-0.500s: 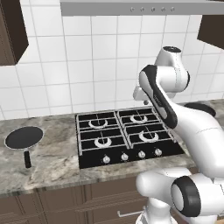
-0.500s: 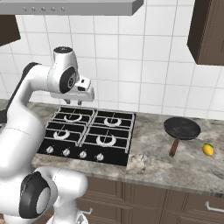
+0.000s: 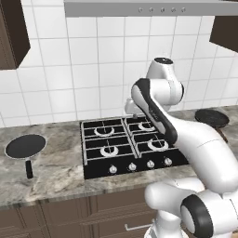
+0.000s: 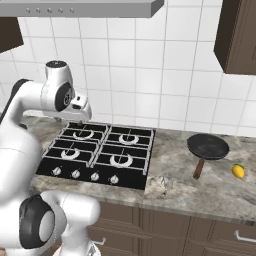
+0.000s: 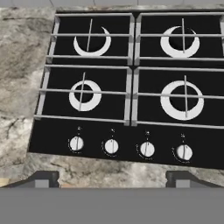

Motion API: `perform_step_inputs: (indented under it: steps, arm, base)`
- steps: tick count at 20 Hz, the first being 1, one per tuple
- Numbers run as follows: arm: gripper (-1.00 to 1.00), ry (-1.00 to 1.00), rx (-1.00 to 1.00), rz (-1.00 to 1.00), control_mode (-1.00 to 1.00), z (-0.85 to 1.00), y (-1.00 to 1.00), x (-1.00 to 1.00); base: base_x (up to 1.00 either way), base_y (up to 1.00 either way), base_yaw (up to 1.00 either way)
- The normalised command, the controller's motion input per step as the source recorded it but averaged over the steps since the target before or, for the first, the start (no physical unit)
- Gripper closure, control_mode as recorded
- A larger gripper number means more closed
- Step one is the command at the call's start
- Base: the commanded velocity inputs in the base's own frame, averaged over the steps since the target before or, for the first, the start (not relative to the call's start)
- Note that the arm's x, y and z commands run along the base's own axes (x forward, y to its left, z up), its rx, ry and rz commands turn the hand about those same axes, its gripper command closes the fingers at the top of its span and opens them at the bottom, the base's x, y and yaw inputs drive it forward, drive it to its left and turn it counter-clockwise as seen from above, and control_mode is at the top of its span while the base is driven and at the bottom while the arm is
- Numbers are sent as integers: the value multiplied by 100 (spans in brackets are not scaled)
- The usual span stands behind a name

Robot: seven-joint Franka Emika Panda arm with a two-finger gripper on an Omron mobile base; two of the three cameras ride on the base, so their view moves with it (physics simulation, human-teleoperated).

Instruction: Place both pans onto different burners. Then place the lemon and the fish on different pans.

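Along a white-tiled wall, a marble counter (image 4: 210, 187) carries a black cooktop (image 3: 130, 148) with four bare burners (image 5: 85, 95) and silver knobs (image 5: 111, 146). One pan (image 3: 25, 146) sits far left, the other pan (image 4: 207, 147) right of the cooktop, the lemon (image 4: 238, 171) near it. The fish (image 4: 166, 181) lies by the cooktop's corner. The gripper (image 5: 113, 177) hovers above the burners, fingers wide apart, holding nothing.
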Motion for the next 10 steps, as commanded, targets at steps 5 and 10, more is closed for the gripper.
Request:
perform_step_inputs:
  steps: [5, 10]
  arm:
    - [-100, 0, 18, -2, -100, -62, 100, -18]
    - [-100, -1, 9, 0, -100, -33, 96, 5]
  base:
    - [0, 0, 0]
    - [0, 0, 0]
